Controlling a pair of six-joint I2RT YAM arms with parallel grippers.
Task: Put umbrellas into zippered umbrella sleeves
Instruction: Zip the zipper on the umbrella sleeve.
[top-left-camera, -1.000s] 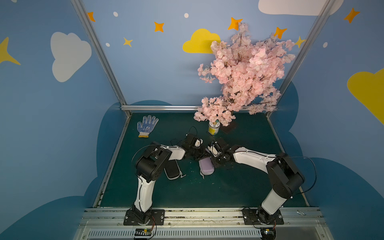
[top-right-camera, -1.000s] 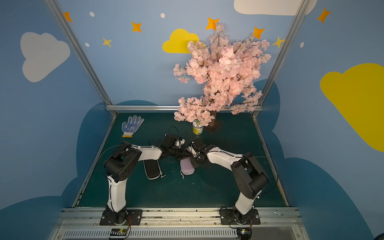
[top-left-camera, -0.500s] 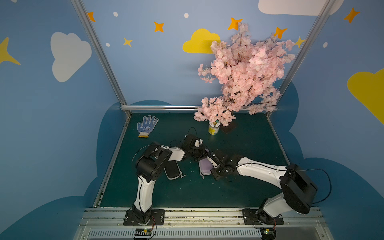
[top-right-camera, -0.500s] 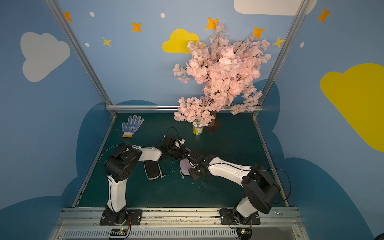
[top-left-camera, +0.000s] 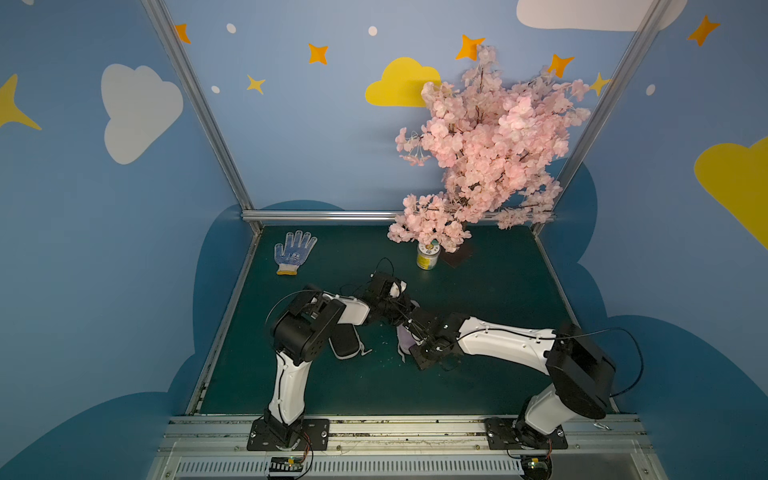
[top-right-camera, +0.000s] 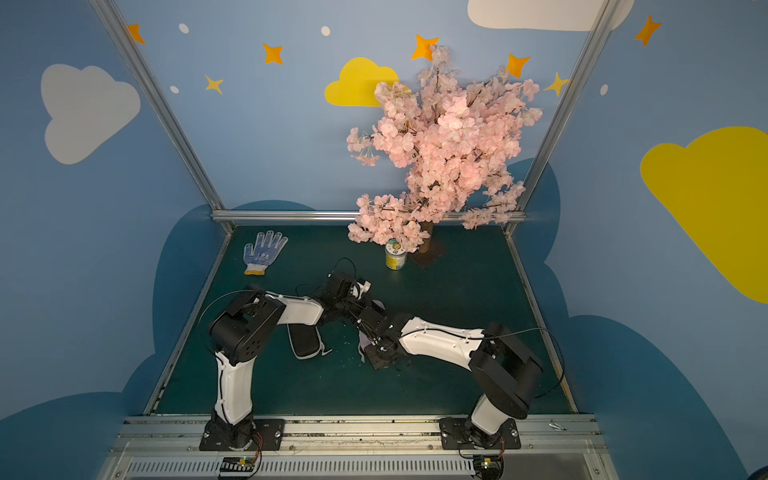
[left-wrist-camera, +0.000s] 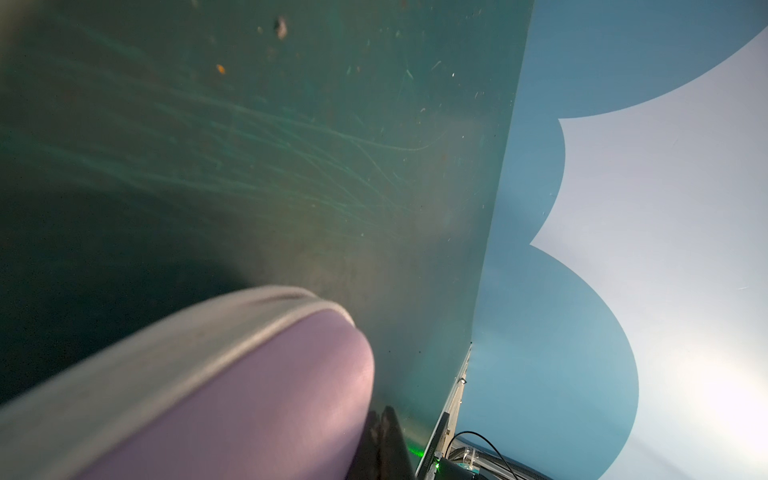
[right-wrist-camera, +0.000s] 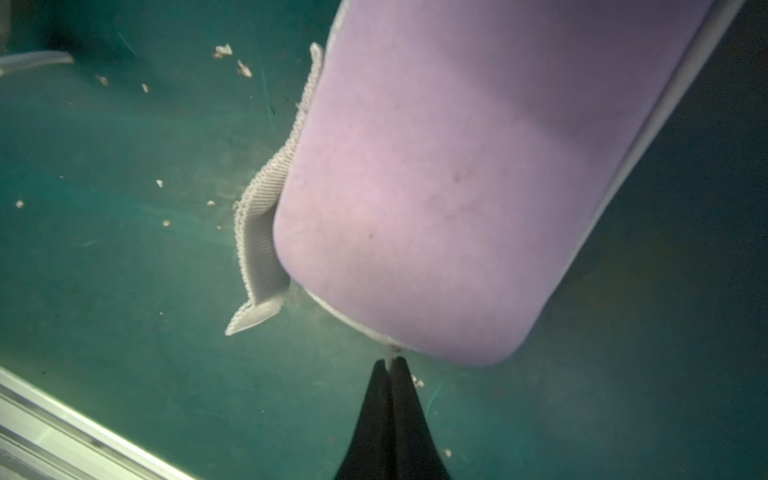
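The lavender sleeve (top-left-camera: 404, 340) (top-right-camera: 364, 343) lies mid-mat between my two arms, mostly under them in both top views. In the right wrist view its rounded end (right-wrist-camera: 478, 166) fills the frame. My right gripper (right-wrist-camera: 390, 361) is shut on the small grey zip pull (right-wrist-camera: 390, 352) at that end. A grey strap (right-wrist-camera: 259, 232) hangs off its side. My left gripper (left-wrist-camera: 380, 415) is shut beside the sleeve's lavender shell (left-wrist-camera: 249, 395); nothing shows between its tips. The black sleeve (top-left-camera: 344, 343) (top-right-camera: 305, 343) lies closed to the left, partly under the left arm. The umbrellas are out of view.
A white dotted glove (top-left-camera: 293, 253) lies at the back left. A yellow-labelled jar (top-left-camera: 428, 255) stands by the pink blossom tree (top-left-camera: 490, 145) at the back. Metal rail (top-left-camera: 374, 428) runs along the front edge. Small white crumbs (right-wrist-camera: 232, 62) dot the green mat.
My right gripper has travelled along the lavender sleeve from its far end toward the front edge, staying shut. The left arm has held its place.
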